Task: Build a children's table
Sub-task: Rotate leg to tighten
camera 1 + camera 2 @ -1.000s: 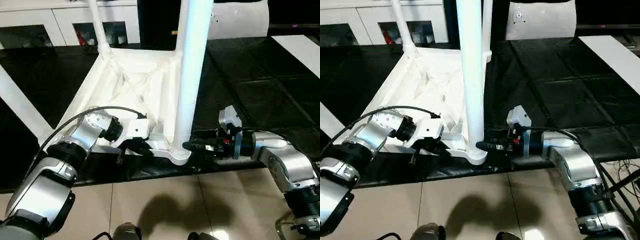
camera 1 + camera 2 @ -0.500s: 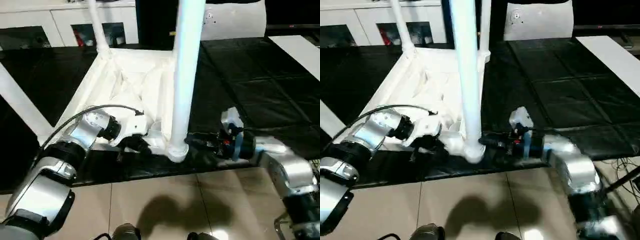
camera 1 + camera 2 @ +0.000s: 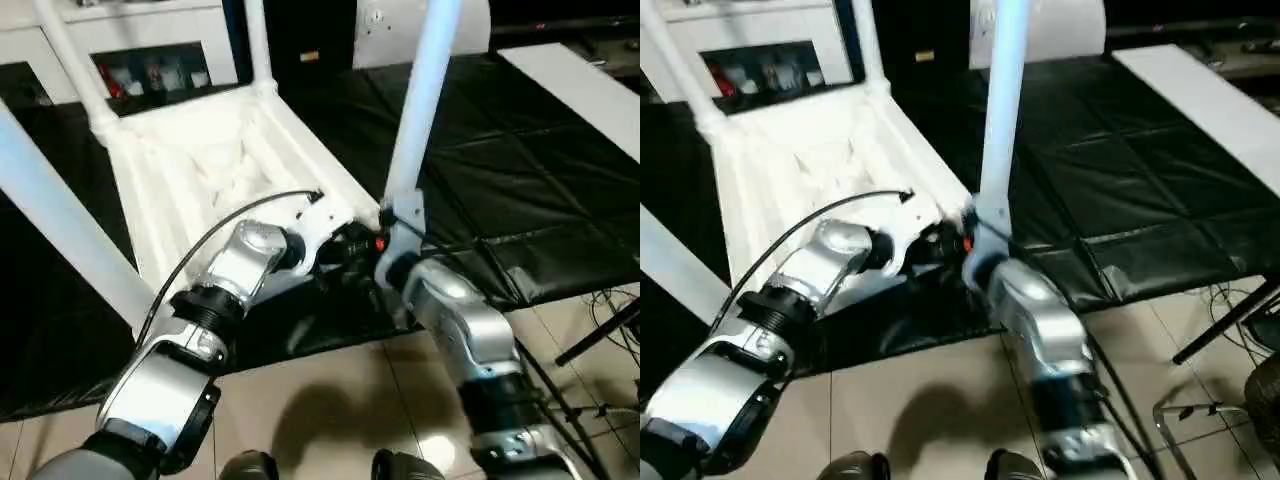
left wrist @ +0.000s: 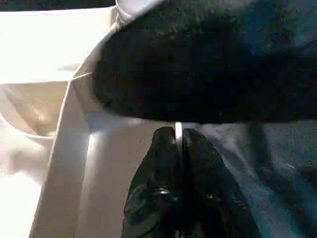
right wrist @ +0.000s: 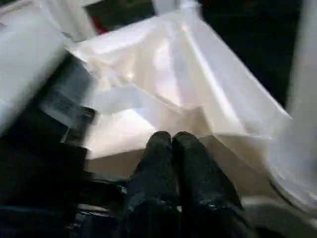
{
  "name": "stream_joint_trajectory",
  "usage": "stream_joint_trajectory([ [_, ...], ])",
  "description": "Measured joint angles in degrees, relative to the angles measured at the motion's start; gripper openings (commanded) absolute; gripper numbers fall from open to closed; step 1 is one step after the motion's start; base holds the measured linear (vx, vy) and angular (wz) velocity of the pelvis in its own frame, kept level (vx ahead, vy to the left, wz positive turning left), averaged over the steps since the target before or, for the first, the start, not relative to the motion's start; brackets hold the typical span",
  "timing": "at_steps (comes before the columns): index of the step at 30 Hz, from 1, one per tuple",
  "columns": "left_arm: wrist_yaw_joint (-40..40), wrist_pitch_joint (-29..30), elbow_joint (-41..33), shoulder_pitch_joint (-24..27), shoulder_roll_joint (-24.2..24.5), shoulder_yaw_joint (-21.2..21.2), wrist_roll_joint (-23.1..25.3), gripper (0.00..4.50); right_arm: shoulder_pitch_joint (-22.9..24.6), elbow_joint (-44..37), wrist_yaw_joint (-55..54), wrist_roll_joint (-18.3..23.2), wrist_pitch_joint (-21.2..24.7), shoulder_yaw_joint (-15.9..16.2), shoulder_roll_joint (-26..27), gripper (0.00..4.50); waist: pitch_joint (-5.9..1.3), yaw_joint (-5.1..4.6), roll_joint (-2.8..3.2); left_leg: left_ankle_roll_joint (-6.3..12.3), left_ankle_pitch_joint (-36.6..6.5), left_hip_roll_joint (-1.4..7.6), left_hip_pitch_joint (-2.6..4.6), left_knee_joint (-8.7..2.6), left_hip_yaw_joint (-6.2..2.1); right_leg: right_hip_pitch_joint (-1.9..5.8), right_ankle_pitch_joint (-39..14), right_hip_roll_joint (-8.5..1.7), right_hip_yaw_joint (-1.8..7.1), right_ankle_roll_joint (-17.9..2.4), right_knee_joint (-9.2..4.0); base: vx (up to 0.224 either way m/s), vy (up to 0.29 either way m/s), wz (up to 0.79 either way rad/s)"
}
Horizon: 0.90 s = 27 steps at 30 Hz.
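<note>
The children's table lies upside down on the black mats, its white tabletop (image 3: 200,160) showing the ribbed underside. Several white legs stand up from its corners: one near me (image 3: 420,110), one at the left (image 3: 55,210) and one at the back (image 3: 258,40). My left gripper (image 4: 179,136) is at the near rim, shut with a thin white edge pinched between its fingertips. Just beside it, by the near leg's foot, my right gripper (image 5: 172,141) points over the ribbed underside, shut with nothing in it. Both wrists meet at the near corner (image 3: 345,248).
Black mats (image 3: 520,180) cover the raised work surface around the table, with beige tiles (image 3: 330,400) in front. White cabinets (image 3: 150,40) stand at the back. A flat white board strip (image 3: 580,90) lies at the right. A black stand leg (image 3: 600,330) and cables sit at the lower right.
The camera has swung, so the whole scene sits differently. My right gripper has shut and moved in from the right past the near leg's foot, up beside my left gripper, which stays shut.
</note>
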Motion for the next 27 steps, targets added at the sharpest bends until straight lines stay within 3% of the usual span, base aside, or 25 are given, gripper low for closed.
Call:
stream_joint_trajectory([
  [5,-2.7,-2.9,-0.9,0.4,2.3,-1.0,0.1,0.00,1.8,-1.5,1.2,-0.3,-2.9,-0.6,-1.6,0.88,0.00,0.12,0.00,0.28,0.2,0.04,-0.36,-0.30,0.05,-0.62,-0.1,0.07,-0.04,0.0,0.03,0.000,0.000,0.00],
  [8,-7.9,-7.3,-1.1,1.4,6.2,-2.3,0.0,0.00,5.5,-5.3,7.5,1.3,-3.9,-0.4,-7.7,1.22,0.01,0.35,-0.02,0.28,0.2,0.07,-0.38,-0.26,0.06,-0.60,-0.1,0.07,-0.05,0.0,0.03,0.000,0.000,0.00],
  [11,-10.9,-9.0,-1.0,1.5,8.3,-2.8,0.1,0.00,7.4,-7.7,12.1,2.1,-4.0,-0.4,-10.2,1.39,0.04,0.47,-0.01,0.24,0.2,0.07,-0.36,-0.17,0.09,-0.56,-0.1,0.05,-0.03,0.0,0.06,0.000,0.000,0.00],
  [16,-17.7,-13.7,-0.9,2.3,12.1,-4.0,0.1,0.00,10.2,-12.0,20.8,4.3,-4.7,-2.1,-18.4,1.93,0.05,0.86,-0.05,0.16,0.1,0.03,-0.35,-0.01,0.10,-0.43,-0.1,0.00,0.05,0.0,0.05,0.000,0.000,0.00],
  [21,-24.4,-17.4,-0.5,2.4,14.8,-5.3,0.0,0.00,12.0,-14.1,30.6,7.4,-4.5,-1.6,-24.5,2.21,0.04,1.89,-0.04,0.17,0.1,0.06,-0.29,0.04,0.10,-0.43,-0.1,0.01,0.04,0.0,0.16,0.000,0.000,0.00],
  [22,-25.6,-18.1,-0.4,2.4,15.1,-5.7,-0.1,0.00,12.0,-14.4,32.0,8.0,-4.2,-1.7,-25.5,2.44,0.04,2.18,-0.05,0.17,0.1,0.06,-0.29,0.08,0.10,-0.42,-0.1,0.01,0.04,0.0,0.19,0.000,0.000,0.00],
  [26,-32.3,-21.2,-0.4,2.4,17.1,-7.2,-0.3,0.00,11.2,-15.1,38.2,9.6,-2.6,-0.7,-29.0,2.55,0.03,3.06,-0.06,0.17,0.1,0.06,-0.27,0.21,0.10,-0.39,-0.1,-0.03,0.07,0.0,0.33,0.000,0.000,0.00],
  [27,-33.8,-21.9,-0.4,2.4,17.3,-7.4,-0.4,0.00,11.0,-15.1,39.2,9.6,-2.6,-0.4,-29.5,2.79,0.02,3.48,-0.07,0.16,0.1,0.06,-0.26,0.27,0.10,-0.39,-0.1,-0.03,0.08,0.0,0.40,0.000,0.000,0.00],
])
